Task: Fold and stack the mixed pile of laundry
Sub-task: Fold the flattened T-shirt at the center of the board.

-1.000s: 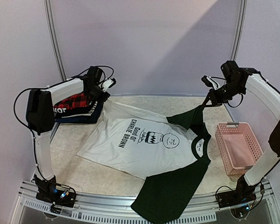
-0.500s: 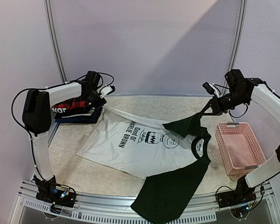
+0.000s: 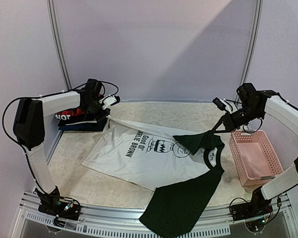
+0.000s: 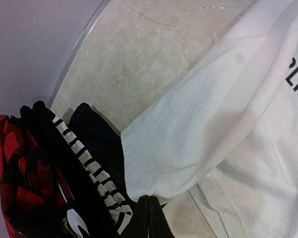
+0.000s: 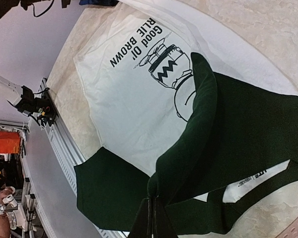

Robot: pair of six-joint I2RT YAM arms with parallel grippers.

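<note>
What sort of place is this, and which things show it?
Probably a robot test bench or demo booth, not a home: a left arm and right arm bolted to a rail, plain partition walls, and a tee and basket staged on the table.

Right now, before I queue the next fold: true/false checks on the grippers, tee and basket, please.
1. The right gripper is shut on the far dark sleeve of the tee. True.
2. The left gripper is open and holds nothing. False: it is shut on the tee's white hem.
3. The plaid shirt lies in the pink basket. False: it sits in the clothes stack at the far left corner of the table, across from the pink basket.
4. The tee lies print side up. True.
5. The near dark sleeve drapes over the table's near edge. True.
</note>
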